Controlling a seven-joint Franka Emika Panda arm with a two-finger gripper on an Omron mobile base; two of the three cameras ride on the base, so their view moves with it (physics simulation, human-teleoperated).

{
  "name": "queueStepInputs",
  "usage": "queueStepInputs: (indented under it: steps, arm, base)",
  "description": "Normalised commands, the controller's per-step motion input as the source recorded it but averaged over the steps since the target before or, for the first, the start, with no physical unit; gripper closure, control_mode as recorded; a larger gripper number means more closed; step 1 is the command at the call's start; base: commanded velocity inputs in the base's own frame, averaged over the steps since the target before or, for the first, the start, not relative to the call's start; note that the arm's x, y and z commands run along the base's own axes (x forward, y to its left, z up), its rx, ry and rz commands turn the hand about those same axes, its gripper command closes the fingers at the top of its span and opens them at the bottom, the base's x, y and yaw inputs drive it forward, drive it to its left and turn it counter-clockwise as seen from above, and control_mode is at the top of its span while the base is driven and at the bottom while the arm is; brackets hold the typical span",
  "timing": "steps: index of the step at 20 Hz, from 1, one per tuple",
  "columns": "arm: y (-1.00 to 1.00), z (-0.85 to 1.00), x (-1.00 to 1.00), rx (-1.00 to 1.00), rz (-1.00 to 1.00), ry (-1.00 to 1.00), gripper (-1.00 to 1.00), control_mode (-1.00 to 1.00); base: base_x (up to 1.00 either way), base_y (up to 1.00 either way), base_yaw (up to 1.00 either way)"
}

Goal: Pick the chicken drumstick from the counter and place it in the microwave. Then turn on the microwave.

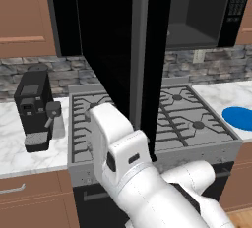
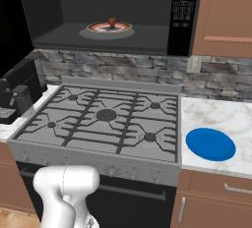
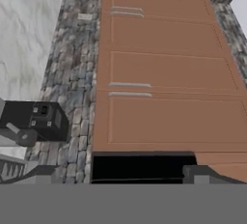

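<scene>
While the pincer (image 3: 120,172) gapes empty, the microwave (image 2: 110,13) door (image 1: 115,50) hangs open over the stove (image 2: 106,119)

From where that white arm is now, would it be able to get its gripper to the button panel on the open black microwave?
Probably yes. The button panel faces out at the black microwave's right edge, and the swung-open door hangs left of it.

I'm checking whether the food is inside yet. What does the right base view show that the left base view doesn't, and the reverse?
Right base view: a plate in the microwave carrying a brown piece, apparently the drumstick. Left base view: the open door's grey bar handle, standing in front of that spot. Both: the gas stove and the blue disc on the counter.
</scene>
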Motion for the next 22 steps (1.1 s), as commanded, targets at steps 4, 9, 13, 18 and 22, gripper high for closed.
queueStepInputs:
  steps: [4,9,13,18,22]
  arm:
    - [0.27,-0.16,0.4,0.02,-0.02,0.0,-1.0,-1.0]
    - [0.31,-0.12,0.38,0.02,-0.08,0.0,-1.0,-1.0]
    - [0.2,-0.09,0.27,0.07,-0.07,0.0,-1.0,-1.0]
    - [0.17,-0.08,0.3,0.1,-0.08,0.03,-1.0,-1.0]
    - [0.04,-0.03,0.26,0.03,-0.08,0.05,-1.0,-1.0]
  base:
    - [0.0,0.0,0.0]
    - [0.0,0.0,0.0]
    - [0.0,0.0,0.0]
    - [0.0,0.0,0.0]
    - [0.0,0.0,0.0]
